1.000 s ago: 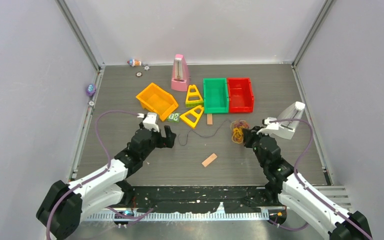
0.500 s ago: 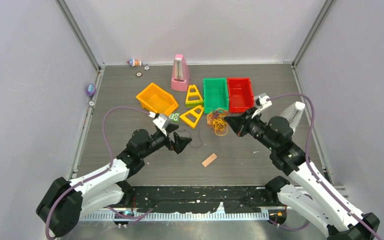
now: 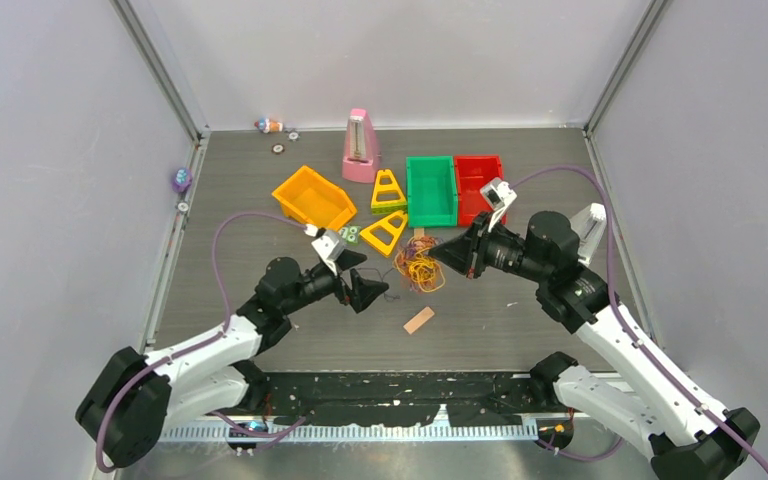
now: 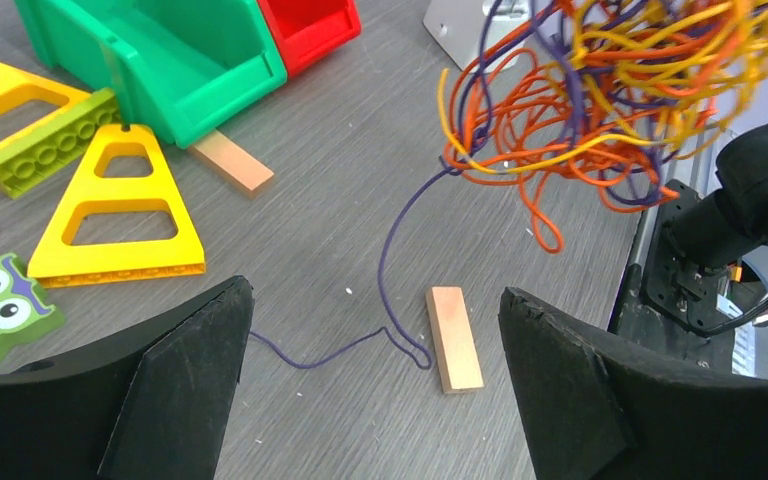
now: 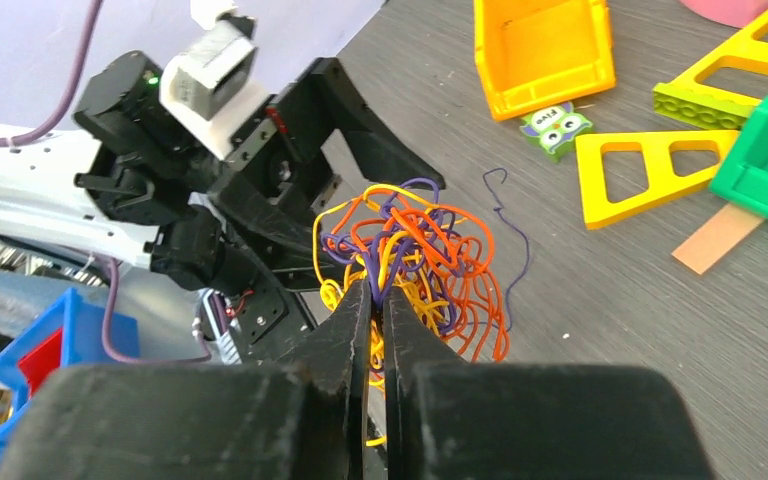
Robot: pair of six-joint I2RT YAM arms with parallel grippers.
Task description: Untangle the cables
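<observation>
Between the pinched tips of your right claw [image 5: 375, 292] hangs the tangled bundle of thin yellow, orange-red and purple cables [image 5: 415, 245], held above the grey bench [image 5: 610, 300]. One purple strand [image 4: 385, 250] trails down onto the bench in front of your left claw [image 4: 372, 300], which gapes wide and empty near a small flat wooden block [image 4: 454, 338].

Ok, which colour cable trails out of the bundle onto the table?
The purple cable: one strand runs down to the table by the wood block; the other colours sit balled in the bundle.
</observation>
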